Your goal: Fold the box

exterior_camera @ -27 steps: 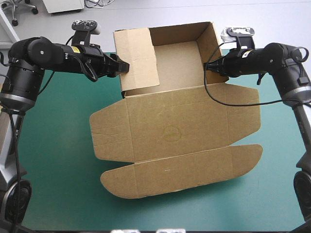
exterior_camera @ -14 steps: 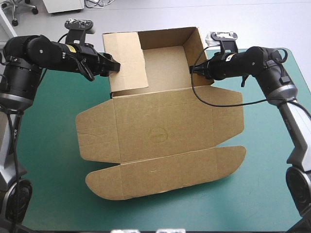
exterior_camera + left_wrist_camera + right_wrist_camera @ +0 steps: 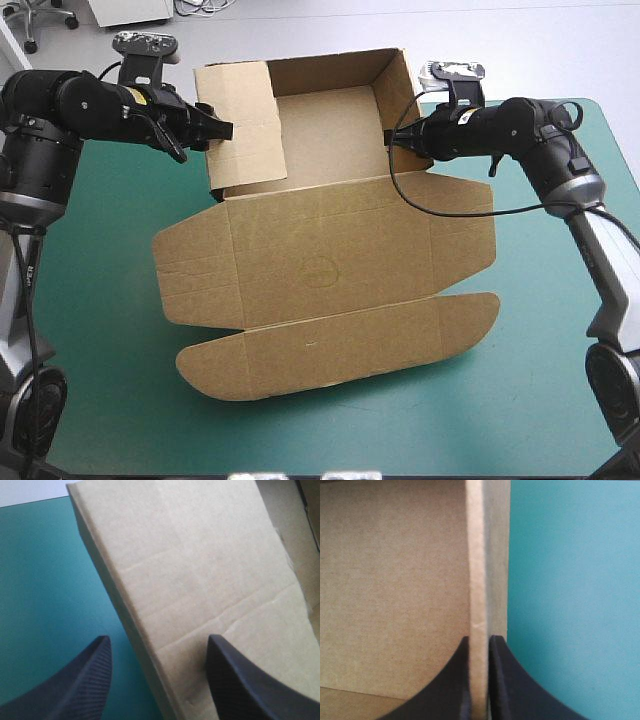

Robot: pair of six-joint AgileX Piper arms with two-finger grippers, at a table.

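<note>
The brown box (image 3: 320,270) is an open tray at the table's far side, with its lid lying flat toward the front. Its left flap (image 3: 245,125) leans inward over the tray floor. My left gripper (image 3: 222,130) is at that flap's outer edge. In the left wrist view the left gripper (image 3: 157,640) is open, its black fingers astride the board's edge (image 3: 150,670). My right gripper (image 3: 393,138) is at the tray's right wall. In the right wrist view the right gripper (image 3: 479,639) is shut on that upright wall (image 3: 482,555).
The tray's back wall stands close to the table's far edge. The lid's rounded front flap (image 3: 340,345) lies toward the near edge. Teal-green cover (image 3: 560,330) shows to the right of the lid and along the front.
The whole box has slid to the left across the table, and both grippers have moved left with it at its side walls.
</note>
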